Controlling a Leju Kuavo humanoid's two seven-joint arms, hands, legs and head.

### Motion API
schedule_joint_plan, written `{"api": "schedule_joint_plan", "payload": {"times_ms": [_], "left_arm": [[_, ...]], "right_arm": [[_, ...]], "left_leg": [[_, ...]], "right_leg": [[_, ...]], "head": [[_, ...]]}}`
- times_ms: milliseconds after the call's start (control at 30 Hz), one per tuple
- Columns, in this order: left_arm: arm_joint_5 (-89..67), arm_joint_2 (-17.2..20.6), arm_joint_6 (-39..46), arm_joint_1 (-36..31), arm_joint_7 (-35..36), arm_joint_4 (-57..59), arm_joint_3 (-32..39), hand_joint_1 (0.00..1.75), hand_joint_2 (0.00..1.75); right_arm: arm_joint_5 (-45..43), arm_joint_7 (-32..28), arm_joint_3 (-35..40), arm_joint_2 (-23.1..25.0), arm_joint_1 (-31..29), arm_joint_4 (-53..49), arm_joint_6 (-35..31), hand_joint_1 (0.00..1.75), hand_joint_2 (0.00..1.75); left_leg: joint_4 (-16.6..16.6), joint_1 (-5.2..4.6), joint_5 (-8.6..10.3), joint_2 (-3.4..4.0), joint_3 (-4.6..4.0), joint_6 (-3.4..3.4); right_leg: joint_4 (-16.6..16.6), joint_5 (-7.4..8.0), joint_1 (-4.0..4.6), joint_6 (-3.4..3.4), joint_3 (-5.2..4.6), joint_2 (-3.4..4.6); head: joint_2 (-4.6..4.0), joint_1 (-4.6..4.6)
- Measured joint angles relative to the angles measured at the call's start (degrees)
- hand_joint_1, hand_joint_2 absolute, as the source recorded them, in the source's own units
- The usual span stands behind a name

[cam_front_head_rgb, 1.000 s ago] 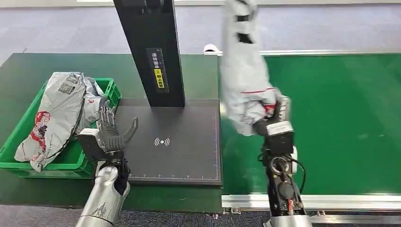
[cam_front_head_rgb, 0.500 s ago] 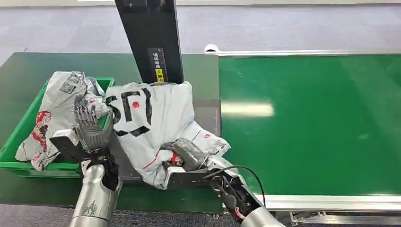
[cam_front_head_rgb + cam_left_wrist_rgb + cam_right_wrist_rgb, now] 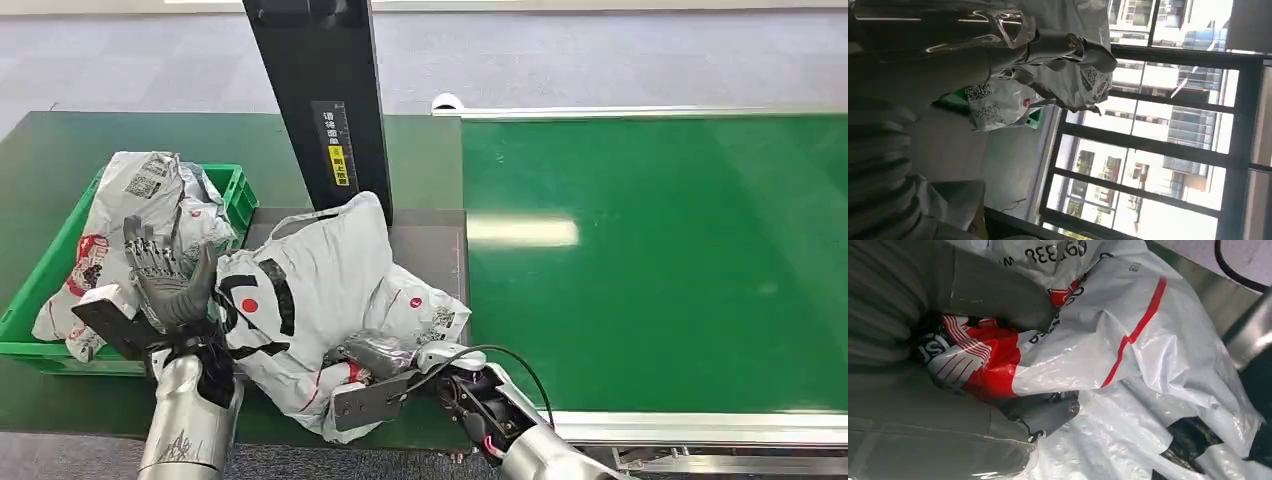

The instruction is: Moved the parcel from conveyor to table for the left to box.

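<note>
The right hand [image 3: 375, 358] gripped the parcel [image 3: 320, 290] at the table's [image 3: 420, 150] front edge, left hand [image 3: 165, 285] spread beside it — released there, it could slide off

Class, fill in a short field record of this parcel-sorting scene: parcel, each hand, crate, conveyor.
parcel: white poly mailer lying on the black scanner plate, beside the post
right hand: right hand grips the mailer's near edge
left hand: left hand raised, fingers spread, at the mailer's left side
crate: green crate holding grey bagged parcels
conveyor: green conveyor belt, bare
</note>
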Motion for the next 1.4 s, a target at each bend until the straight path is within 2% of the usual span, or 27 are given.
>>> {"api": "schedule_joint_plan", "payload": {"times_ms": [133,200,300,400,500,600,800,1033,1067,1100,1300,1400], "left_arm": [[-0.3,-0.4,0.5,0.4,0.0,-1.3,1.0,0.00,1.75],[-0.8,-0.7,1.2,1.2,0.0,-2.6,1.5,0.00,1.75],[-1.9,-1.1,2.4,2.7,0.0,-4.8,2.1,0.00,1.75],[-2.5,-1.5,3.3,3.2,0.0,-6.1,2.5,0.00,1.75],[-2.8,-1.8,3.6,3.2,0.0,-6.6,2.6,0.00,1.75],[-3.0,-1.9,3.6,3.2,0.0,-6.6,2.3,0.00,1.75],[-3.8,-1.9,3.7,2.7,0.0,-6.5,0.2,0.00,1.75],[-4.4,-1.9,4.7,2.0,0.0,-6.4,-2.0,0.00,1.75],[-4.4,-1.9,4.7,2.0,0.0,-6.4,-2.2,0.00,1.75],[-4.4,-1.9,4.9,1.9,0.0,-6.4,-2.3,0.00,1.75],[-4.3,-1.9,5.4,1.9,0.0,-6.4,-3.1,0.00,1.75],[-4.7,-1.9,5.8,1.9,0.0,-6.4,-3.4,0.00,1.75]], "right_arm": [[-0.1,5.1,0.6,0.1,-0.8,1.0,-3.1,1.75,1.75],[0.0,11.1,0.5,0.3,-1.1,1.3,-9.2,1.75,1.75],[-0.7,16.5,-1.5,0.2,-1.5,1.4,-18.4,1.75,1.75],[-2.3,16.9,-4.3,-0.1,-1.5,1.0,-24.3,1.75,1.75],[-4.1,15.1,-7.0,-0.2,-1.3,-0.1,-26.3,1.75,1.75],[-6.3,11.5,-9.0,-0.3,-0.4,-2.0,-24.4,1.75,1.75],[-10.8,3.0,-11.1,-0.6,1.9,-5.5,-10.8,1.75,1.75],[-12.5,0.3,-12.1,-1.0,3.5,-7.1,-5.6,1.75,1.75],[-12.4,0.3,-12.1,-1.0,3.6,-7.3,-5.5,1.06,1.75],[-12.1,0.7,-12.1,-1.1,3.7,-7.3,-5.8,0.00,1.75],[-10.3,4.5,-12.6,-1.3,3.8,-7.4,-11.5,0.00,1.75],[-11.5,5.2,-13.8,-1.3,3.8,-7.5,-12.1,0.00,1.75]], "left_leg": [[0.0,0.00,0.00,-0.01,0.06,0.00],[0.0,0.00,0.00,0.00,0.09,0.00],[0.0,0.00,0.07,0.00,0.08,0.05],[0.0,-0.01,0.08,0.00,0.06,0.06],[0.0,-0.01,0.08,0.00,0.06,0.05],[0.0,0.00,0.07,0.01,0.06,0.05],[0.0,0.00,0.07,0.02,0.00,0.05],[0.0,0.00,0.07,0.03,0.00,0.05],[0.0,0.00,0.07,0.03,0.00,0.05],[0.0,0.00,0.07,0.03,0.00,0.05],[0.0,0.00,0.07,0.03,-0.01,0.05],[0.0,0.00,0.07,0.01,-0.01,0.05]], "right_leg": [[0.0,0.00,0.00,0.00,0.06,0.00],[0.0,0.00,0.00,0.00,0.07,0.00],[0.0,0.01,0.00,0.00,0.09,-0.02],[0.0,0.09,-0.01,0.01,0.07,-0.01],[0.0,0.09,-0.01,0.01,0.05,-0.01],[0.0,0.09,-0.01,0.01,0.01,0.00],[0.0,0.08,0.00,0.00,-0.04,0.00],[0.0,0.09,0.00,0.00,-0.03,0.00],[0.0,0.09,0.00,0.01,-0.03,0.00],[0.0,0.09,0.00,0.00,-0.03,0.00],[0.0,0.08,0.00,0.00,-0.04,0.01],[0.0,0.08,0.00,0.00,-0.04,0.00]], "head": [[0.02,0.00],[0.02,-0.02],[0.02,0.02],[0.02,0.00],[0.02,0.04],[0.02,-0.02],[0.02,0.00],[0.02,0.00],[0.02,0.00],[0.02,0.02],[0.02,0.00],[0.02,0.00]]}}
